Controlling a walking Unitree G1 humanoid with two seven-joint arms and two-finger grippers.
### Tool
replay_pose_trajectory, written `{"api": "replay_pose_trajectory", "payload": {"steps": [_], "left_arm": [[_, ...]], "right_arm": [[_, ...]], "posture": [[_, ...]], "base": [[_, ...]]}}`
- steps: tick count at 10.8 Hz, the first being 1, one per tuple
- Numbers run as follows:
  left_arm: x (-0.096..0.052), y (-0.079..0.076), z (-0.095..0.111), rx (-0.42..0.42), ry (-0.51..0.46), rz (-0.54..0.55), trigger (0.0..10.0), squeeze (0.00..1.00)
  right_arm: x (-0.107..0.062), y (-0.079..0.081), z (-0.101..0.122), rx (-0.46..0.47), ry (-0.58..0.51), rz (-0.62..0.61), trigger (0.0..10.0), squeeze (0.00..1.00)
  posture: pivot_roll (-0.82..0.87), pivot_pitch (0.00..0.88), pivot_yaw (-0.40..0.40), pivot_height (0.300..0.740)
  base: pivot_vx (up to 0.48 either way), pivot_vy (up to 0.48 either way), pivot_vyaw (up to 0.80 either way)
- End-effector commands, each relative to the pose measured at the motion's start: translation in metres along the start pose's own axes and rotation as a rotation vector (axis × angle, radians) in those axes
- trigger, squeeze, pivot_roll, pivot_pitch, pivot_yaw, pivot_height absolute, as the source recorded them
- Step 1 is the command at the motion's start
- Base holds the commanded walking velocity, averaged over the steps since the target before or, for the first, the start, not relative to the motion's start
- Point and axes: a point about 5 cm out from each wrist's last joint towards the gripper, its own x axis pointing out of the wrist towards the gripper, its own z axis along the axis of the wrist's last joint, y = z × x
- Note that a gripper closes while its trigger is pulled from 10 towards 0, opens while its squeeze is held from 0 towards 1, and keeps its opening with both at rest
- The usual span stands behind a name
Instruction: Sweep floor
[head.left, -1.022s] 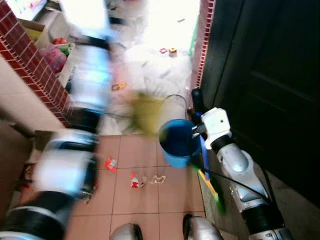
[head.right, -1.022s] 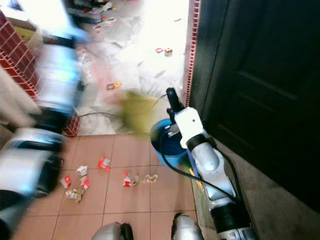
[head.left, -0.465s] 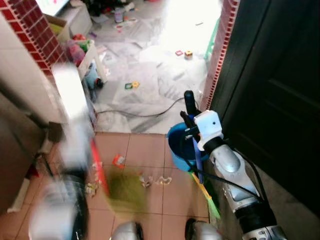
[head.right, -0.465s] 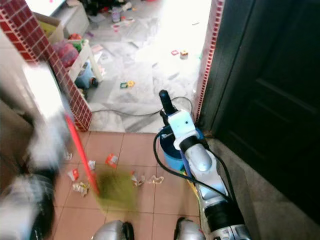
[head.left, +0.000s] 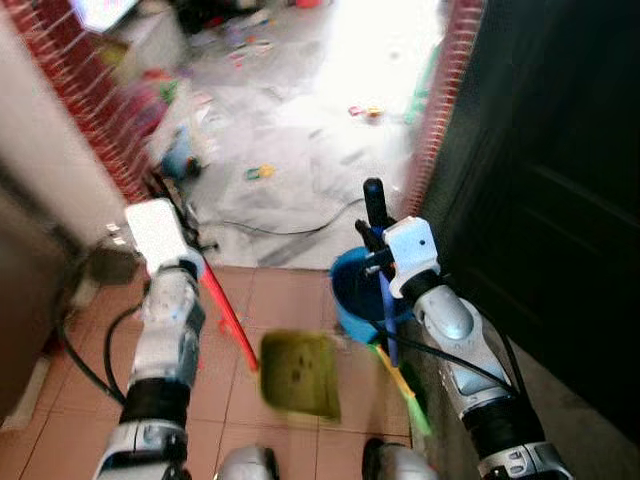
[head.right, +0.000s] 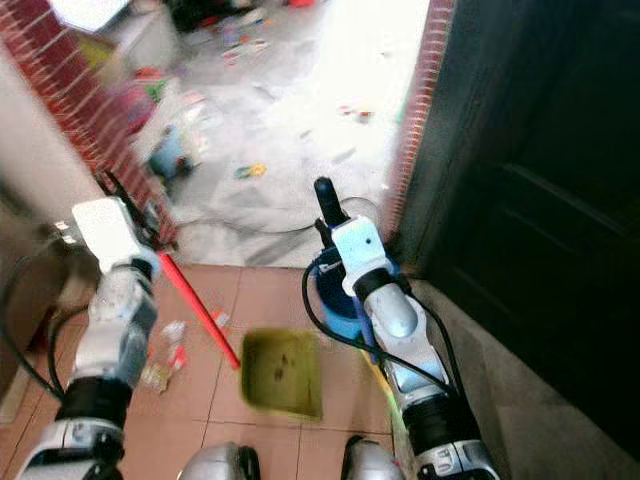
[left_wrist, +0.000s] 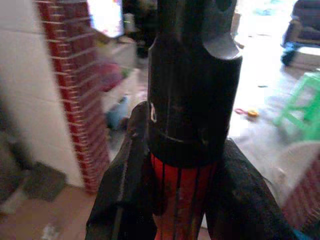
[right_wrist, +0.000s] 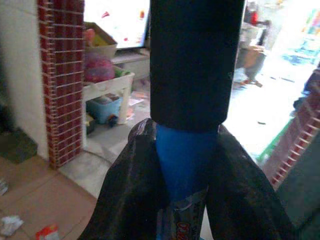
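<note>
My left gripper (head.left: 190, 258) is shut on the red handle (head.left: 228, 322) of an olive-green dustpan (head.left: 298, 373), which hovers blurred just over the terracotta tiles in front of my feet. In the left wrist view the fingers (left_wrist: 125, 190) clamp the red handle (left_wrist: 177, 200) below its black cap. My right gripper (head.left: 380, 258) is shut on a broom's blue handle (head.left: 386, 318); its green and yellow bristles (head.left: 405, 395) hang by the door. Both fingers (right_wrist: 130, 185) squeeze that blue handle (right_wrist: 182, 165) in the right wrist view. Paper scraps (head.right: 168, 352) lie left of the dustpan.
A blue bucket (head.left: 352, 295) stands beside the dark door (head.left: 560, 200) on the right. A red brick pillar (head.left: 95, 125) and wall close the left. A black cable (head.left: 280, 230) crosses the pale floor beyond, where toys are scattered. My feet (head.left: 250, 465) are at the bottom.
My left arm has swung the dustpan from up near the bucket down over the tiles by my feet, then settled sharper in view. The right arm and broom have barely moved.
</note>
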Motion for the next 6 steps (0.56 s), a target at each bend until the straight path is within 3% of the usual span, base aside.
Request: {"api": "replay_pose_trajectory", "payload": {"steps": [1, 2, 3, 6], "left_arm": [[0.002, -0.002, 0.008, -0.009, -0.019, -0.022, 10.0, 0.0], [0.001, -0.002, 0.01, -0.017, -0.015, -0.024, 10.0, 0.0], [-0.002, -0.007, 0.007, -0.054, 0.015, -0.08, 10.0, 0.0], [-0.017, -0.012, -0.004, -0.047, 0.047, -0.118, 10.0, 0.0]], "right_arm": [[0.003, 0.0, 0.007, -0.006, -0.043, -0.006, 10.0, 0.0], [0.002, 0.003, 0.007, -0.005, -0.043, 0.002, 10.0, 0.0], [0.001, 0.004, 0.005, -0.005, -0.041, 0.008, 10.0, 0.0], [-0.002, 0.007, 0.001, -0.001, -0.032, 0.013, 10.0, 0.0]], "posture": [[-0.04, 0.034, 0.063, 0.74], [-0.04, 0.029, 0.063, 0.74], [-0.05, 0.019, 0.066, 0.74], [-0.04, 0.0, 0.075, 0.74]], "base": [[0.0, 0.48, -0.8], [0.0, 0.48, -0.51], [0.0, 0.48, 0.0], [0.0, 0.48, 0.0]]}}
